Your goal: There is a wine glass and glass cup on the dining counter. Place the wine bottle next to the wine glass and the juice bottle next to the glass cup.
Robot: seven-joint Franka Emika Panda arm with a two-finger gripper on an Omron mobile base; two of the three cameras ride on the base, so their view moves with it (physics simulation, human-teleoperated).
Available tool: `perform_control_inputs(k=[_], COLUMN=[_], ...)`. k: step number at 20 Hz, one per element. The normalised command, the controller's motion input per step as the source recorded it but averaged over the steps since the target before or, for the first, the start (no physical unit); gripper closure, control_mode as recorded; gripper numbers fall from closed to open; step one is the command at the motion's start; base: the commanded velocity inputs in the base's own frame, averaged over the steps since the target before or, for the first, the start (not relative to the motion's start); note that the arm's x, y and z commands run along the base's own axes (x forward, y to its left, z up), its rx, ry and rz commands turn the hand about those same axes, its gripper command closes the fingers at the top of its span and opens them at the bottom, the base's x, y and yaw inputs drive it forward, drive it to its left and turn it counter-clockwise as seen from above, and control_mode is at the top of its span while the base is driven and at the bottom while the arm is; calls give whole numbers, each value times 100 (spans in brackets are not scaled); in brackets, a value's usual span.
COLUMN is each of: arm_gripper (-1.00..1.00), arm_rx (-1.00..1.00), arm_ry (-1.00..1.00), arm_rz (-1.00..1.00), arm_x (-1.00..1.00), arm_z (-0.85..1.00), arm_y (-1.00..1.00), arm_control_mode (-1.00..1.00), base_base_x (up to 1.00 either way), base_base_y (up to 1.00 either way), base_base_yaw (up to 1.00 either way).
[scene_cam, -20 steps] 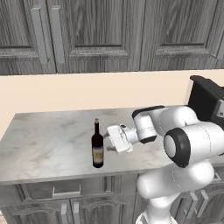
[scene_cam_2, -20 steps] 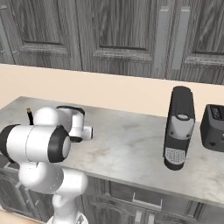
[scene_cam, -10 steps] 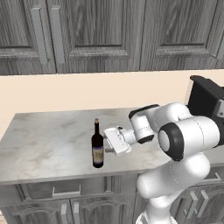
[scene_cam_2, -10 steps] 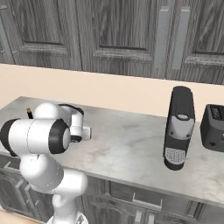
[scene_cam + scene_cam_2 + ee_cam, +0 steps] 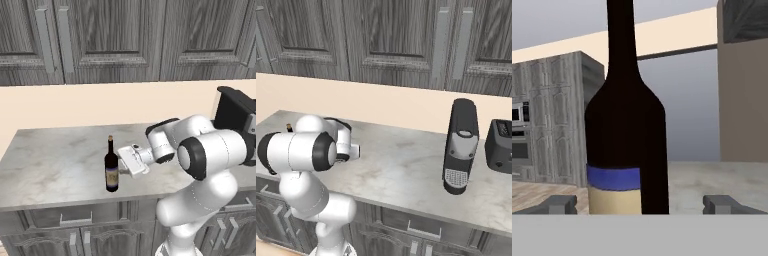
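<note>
One risk: nudging the upright wine bottle over, gripper spread wide around it, ungrasped.

Wine bottle reads near-black, tan at the top, with a beige label under a blue band, clear in the hand view. Table is grey-white marbled stone. Cabinets show dark grey woodgrain, the wall plain beige. Coffee machine black and grey, toaster black.
</note>
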Motion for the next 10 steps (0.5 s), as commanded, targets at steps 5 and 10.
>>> perform_control_inputs(k=[5,10], arm_gripper=[-100,-100], arm_rx=[0,0], arm_ry=[2,4], arm_rz=[0,0], arm_x=[0,-4], arm_z=[-2,0], arm_y=[12,15], arm_control_mode=[-100,-100], base_base_x=[0,0], base_base_y=[0,0], base_base_yaw=[0,0])
